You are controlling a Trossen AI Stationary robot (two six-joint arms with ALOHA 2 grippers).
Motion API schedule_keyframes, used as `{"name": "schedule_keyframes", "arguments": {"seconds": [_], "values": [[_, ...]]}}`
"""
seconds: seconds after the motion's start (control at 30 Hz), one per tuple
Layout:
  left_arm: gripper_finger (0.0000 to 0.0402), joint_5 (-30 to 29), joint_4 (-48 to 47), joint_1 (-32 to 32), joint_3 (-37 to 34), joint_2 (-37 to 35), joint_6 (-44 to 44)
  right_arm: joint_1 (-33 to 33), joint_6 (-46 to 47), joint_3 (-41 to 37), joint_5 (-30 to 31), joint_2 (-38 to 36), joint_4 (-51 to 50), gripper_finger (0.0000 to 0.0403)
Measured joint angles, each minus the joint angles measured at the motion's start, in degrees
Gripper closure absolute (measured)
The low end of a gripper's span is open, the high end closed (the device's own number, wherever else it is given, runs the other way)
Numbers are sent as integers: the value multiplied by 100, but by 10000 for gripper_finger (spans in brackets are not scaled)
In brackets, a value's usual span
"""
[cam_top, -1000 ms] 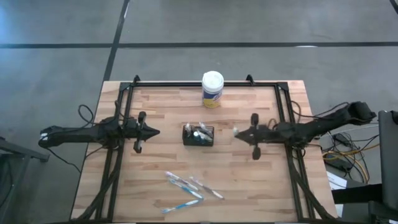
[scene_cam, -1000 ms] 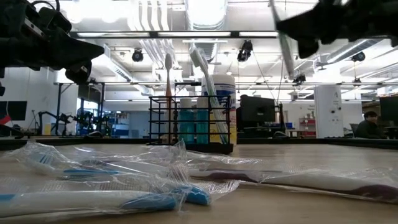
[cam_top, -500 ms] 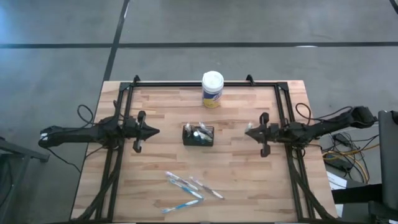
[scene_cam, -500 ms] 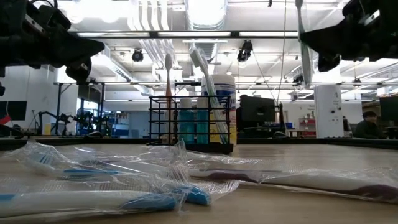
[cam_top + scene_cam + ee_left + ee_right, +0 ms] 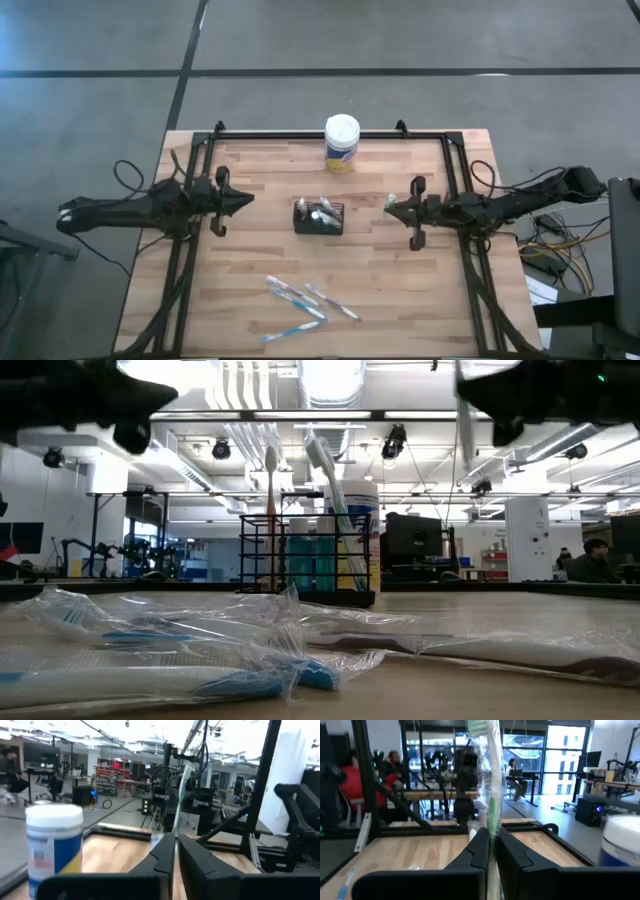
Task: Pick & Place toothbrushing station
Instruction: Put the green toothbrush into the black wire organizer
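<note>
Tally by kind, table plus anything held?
Black slotted plastic caddy: 1
White-lidded yellow-labelled round canister: 1
Upright toothbrushes in caddy: 2
Plastic-wrapped toothbrushes loose on wooden table: 4
Wrapped green toothbrush in right gripper: 1
White-capped teal bottles in caddy: 2
Total: 11

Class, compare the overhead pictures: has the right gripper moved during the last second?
Yes. The right gripper, shut on a wrapped toothbrush, first drew back from the black holder, then came partway back toward it.
</note>
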Motion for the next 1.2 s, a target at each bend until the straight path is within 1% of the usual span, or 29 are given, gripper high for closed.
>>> {"name": "schedule_keyframes", "arguments": {"seconds": [0.17, 0.3, 0.47, 0.5, 0.57, 0.7, 0.97, 1.2], "values": [[341, 105, -22, -71, 800, 952, 288, 0, -343, 969, -103, 1212, 14, 390], [294, 167, -16, -199, 1371, 1690, 594, 4, -566, 1763, -378, 2051, 15, 390], [228, 226, 21, -291, 1937, 2477, 753, -18, -875, 2629, -880, 2835, -8, 390], [218, 302, 64, -293, 2008, 2620, 778, -28, -940, 2773, -939, 2953, -44, 390], [204, 570, 453, -293, 2193, 2872, 885, -88, -984, 3061, -1071, 3159, -207, 390], [196, 924, 782, -301, 2430, 3404, 929, -236, -978, 3497, -1288, 3554, -519, 390], [205, 979, 848, -310, 2879, 4143, 1179, -426, -975, 4055, -1379, 4024, -753, 390], [209, 1005, 964, -318, 3183, 4469, 1221, -529, -980, 4278, -1515, 4235, -910, 390]]}}
